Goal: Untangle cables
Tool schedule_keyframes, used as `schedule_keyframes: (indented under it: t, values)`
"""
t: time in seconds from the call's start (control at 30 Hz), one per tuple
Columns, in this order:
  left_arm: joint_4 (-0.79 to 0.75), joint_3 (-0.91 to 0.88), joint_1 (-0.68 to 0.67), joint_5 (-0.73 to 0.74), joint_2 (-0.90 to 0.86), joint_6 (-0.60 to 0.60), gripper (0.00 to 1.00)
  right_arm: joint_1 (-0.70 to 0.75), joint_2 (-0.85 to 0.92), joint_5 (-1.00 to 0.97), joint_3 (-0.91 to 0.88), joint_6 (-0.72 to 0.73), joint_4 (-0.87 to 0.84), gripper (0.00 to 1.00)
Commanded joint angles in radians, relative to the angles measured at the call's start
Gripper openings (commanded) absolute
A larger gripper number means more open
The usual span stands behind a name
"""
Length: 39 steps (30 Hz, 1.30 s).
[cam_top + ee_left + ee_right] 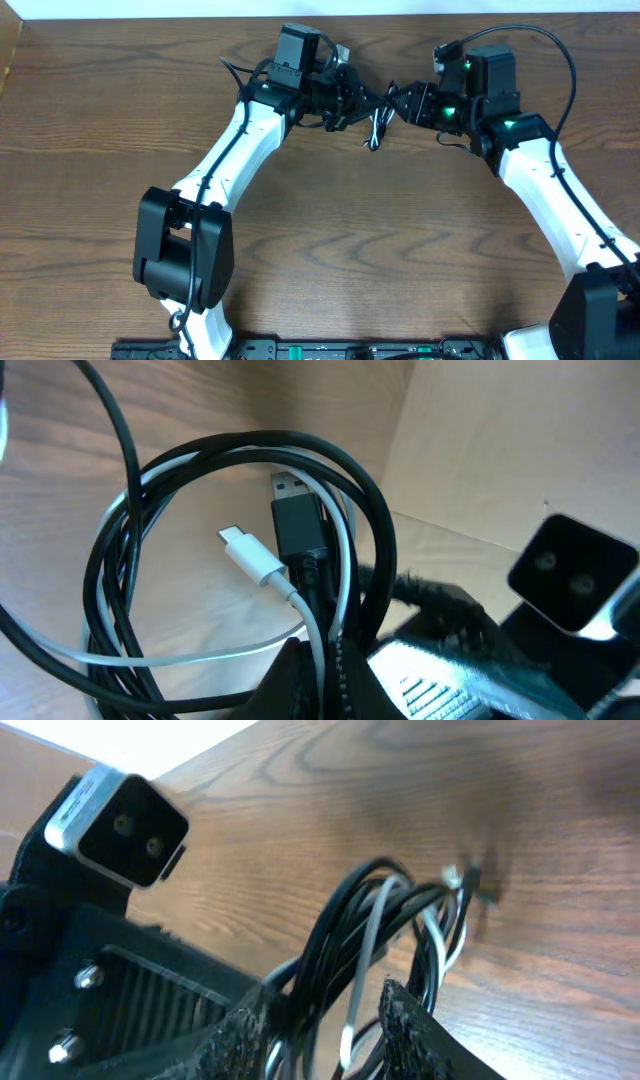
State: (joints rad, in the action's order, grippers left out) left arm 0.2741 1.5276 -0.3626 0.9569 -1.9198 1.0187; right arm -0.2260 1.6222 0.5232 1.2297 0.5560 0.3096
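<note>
Two white robot arms meet at a small bundle of cables (377,128) over a brown wooden table (350,250). The left arm (225,155) angles in from one side of the bundle, forearm stretched long and wrist bent toward it. The right arm (560,190) mirrors it from the other side.

The left gripper (347,100) is clenched on the bundle. Seen from its wrist, a black cord (240,448) and a white cord (300,605) loop together out of the closed jaws. A black plug (296,520) and a white plug (245,550) lie inside the loops.

The right gripper (408,104) straddles the bundle close beside the left one, its fingers (415,1030) on either side of the cords with a little room left. Whether they pinch the cords cannot be told. A few loops trail out of the bundle between the two grippers.
</note>
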Motion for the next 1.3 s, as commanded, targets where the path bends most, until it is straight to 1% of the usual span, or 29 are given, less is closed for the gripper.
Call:
schedule_keyframes:
  t: [0.0, 0.13, 0.27, 0.37, 0.5, 0.57, 0.67, 0.8, 0.9, 1.03, 1.17, 1.27]
  values:
    - [-0.036, 0.026, -0.006, 0.135, 0.018, 0.057, 0.08, -0.017, 0.012, -0.043, -0.012, -0.002, 0.011, 0.32]
    - [-0.068, 0.026, -0.006, 0.178, 0.018, 0.058, 0.08, -0.017, 0.014, -0.066, -0.012, 0.002, 0.011, 0.32]
    - [-0.111, 0.026, -0.006, 0.203, 0.018, 0.065, 0.08, -0.017, 0.016, -0.071, -0.012, 0.017, 0.010, 0.30]
    - [-0.116, 0.026, -0.006, 0.203, 0.018, 0.064, 0.08, -0.017, 0.016, -0.069, -0.012, 0.029, 0.002, 0.27]
    - [-0.116, 0.026, -0.006, 0.203, 0.018, 0.064, 0.08, -0.017, 0.016, -0.070, -0.012, 0.035, -0.005, 0.18]
    - [-0.116, 0.026, -0.006, 0.203, 0.018, 0.064, 0.08, -0.017, 0.016, -0.073, -0.012, 0.035, -0.005, 0.16]
    - [-0.120, 0.026, -0.006, 0.203, 0.018, 0.030, 0.08, -0.016, 0.016, -0.092, -0.012, 0.034, 0.009, 0.16]
    - [-0.129, 0.026, 0.008, 0.203, 0.018, -0.047, 0.07, 0.001, 0.016, -0.137, -0.012, 0.011, 0.068, 0.16]
    - [-0.151, 0.026, 0.038, 0.207, 0.018, -0.064, 0.07, 0.024, 0.016, -0.140, -0.013, -0.014, 0.105, 0.16]
    - [-0.228, 0.026, 0.081, 0.257, 0.018, -0.103, 0.08, 0.057, 0.016, -0.121, -0.012, -0.074, 0.145, 0.18]
    - [-0.342, 0.026, 0.099, 0.351, 0.018, -0.157, 0.07, 0.075, 0.016, -0.005, -0.013, -0.223, 0.146, 0.25]
    - [-0.419, 0.026, 0.099, 0.411, 0.018, -0.208, 0.07, 0.077, 0.016, 0.091, -0.012, -0.327, 0.143, 0.32]
